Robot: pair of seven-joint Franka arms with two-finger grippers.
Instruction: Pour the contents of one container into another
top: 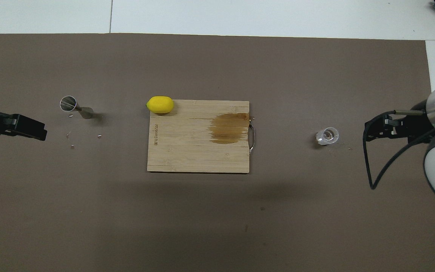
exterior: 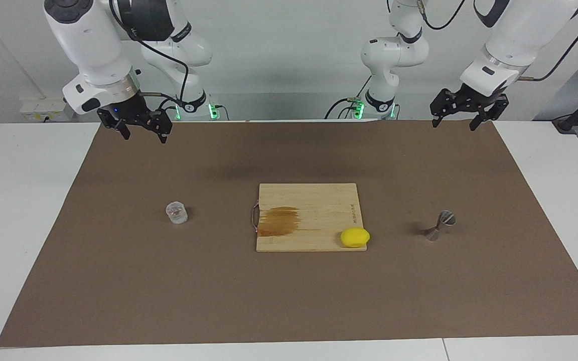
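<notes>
The clear glass tumbler (exterior: 176, 213) stands on the brown mat toward the right arm's end; it also shows in the overhead view (top: 327, 136). The grey metal jigger (exterior: 441, 225) stands on the mat toward the left arm's end, also seen from overhead (top: 74, 107). My right gripper (exterior: 144, 134) hangs open and empty, raised over the mat at its own end. My left gripper (exterior: 454, 123) hangs open and empty, raised over the mat at its own end (top: 38, 132). Neither touches anything.
A wooden cutting board (exterior: 319, 200) with a brown stain and a metal handle lies mid-mat between the two containers. A yellow lemon (exterior: 354, 237) sits on its corner toward the jigger. A few small grains (top: 70, 134) lie near the jigger.
</notes>
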